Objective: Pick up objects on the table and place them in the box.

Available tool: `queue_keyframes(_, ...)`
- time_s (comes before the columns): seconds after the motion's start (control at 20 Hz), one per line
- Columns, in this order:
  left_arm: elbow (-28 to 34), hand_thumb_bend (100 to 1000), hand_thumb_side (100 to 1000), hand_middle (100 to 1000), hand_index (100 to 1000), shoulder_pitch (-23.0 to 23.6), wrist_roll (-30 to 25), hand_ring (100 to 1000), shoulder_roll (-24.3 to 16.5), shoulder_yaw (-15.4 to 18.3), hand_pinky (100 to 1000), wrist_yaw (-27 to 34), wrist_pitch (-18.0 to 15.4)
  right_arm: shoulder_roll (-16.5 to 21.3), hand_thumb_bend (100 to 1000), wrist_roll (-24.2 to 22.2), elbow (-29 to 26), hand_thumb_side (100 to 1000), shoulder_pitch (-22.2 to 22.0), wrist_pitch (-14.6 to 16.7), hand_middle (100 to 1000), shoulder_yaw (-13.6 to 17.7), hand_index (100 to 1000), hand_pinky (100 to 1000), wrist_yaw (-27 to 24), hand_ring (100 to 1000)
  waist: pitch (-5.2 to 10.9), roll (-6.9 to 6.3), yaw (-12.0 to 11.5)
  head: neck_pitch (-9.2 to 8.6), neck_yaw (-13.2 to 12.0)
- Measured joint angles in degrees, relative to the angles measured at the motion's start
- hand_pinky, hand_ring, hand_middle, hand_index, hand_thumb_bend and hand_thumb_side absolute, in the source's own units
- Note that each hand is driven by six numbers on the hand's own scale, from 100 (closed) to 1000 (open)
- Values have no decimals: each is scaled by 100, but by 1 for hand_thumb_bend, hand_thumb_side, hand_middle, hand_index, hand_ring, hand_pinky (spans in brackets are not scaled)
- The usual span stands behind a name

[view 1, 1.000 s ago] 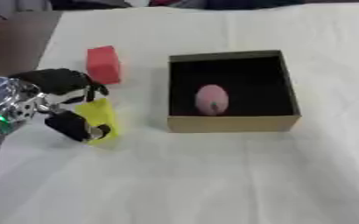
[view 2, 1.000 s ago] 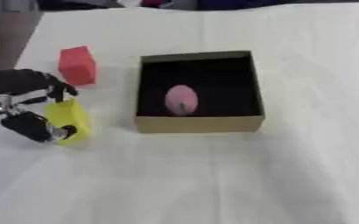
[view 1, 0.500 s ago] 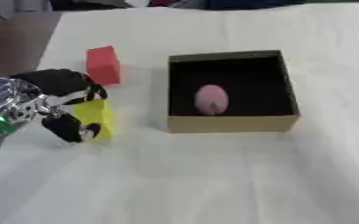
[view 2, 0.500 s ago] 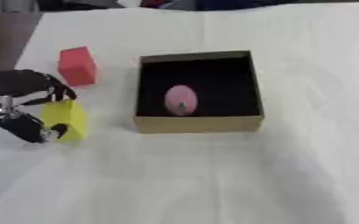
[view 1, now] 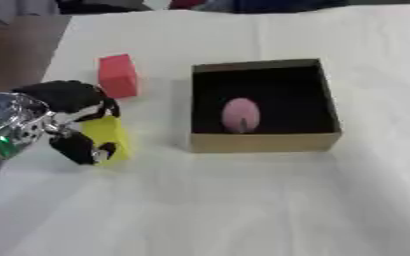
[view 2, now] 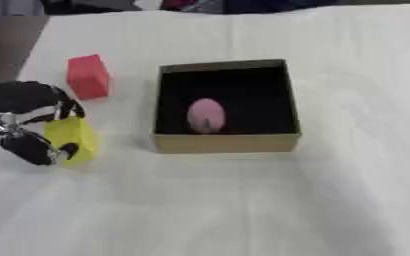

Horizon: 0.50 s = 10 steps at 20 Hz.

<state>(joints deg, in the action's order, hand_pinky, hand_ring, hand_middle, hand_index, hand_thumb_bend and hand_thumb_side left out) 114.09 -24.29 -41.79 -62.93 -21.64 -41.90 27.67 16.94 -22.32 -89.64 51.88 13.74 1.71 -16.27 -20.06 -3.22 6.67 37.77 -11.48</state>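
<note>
Yellow block is sitting between the curled fingers and thumb of your left hand, which is grasping it low over the white-covered table at the left side. Just beyond that hand, a red block is standing on the table, apart from the fingers. To the right of the hand, well clear of it, the brown box with its black inside is holding a pink egg-shaped object. Your right hand is showing in neither view.
</note>
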Motion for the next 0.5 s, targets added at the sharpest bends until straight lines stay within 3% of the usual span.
queue_keyframes(0.5,-2,100,240,415,749,-66,183,447,0,23,340,-43,-67,-35,100,18,-67,767,-104,-62,631,0,719,977,0,854,90,-16,-49,-2,6)
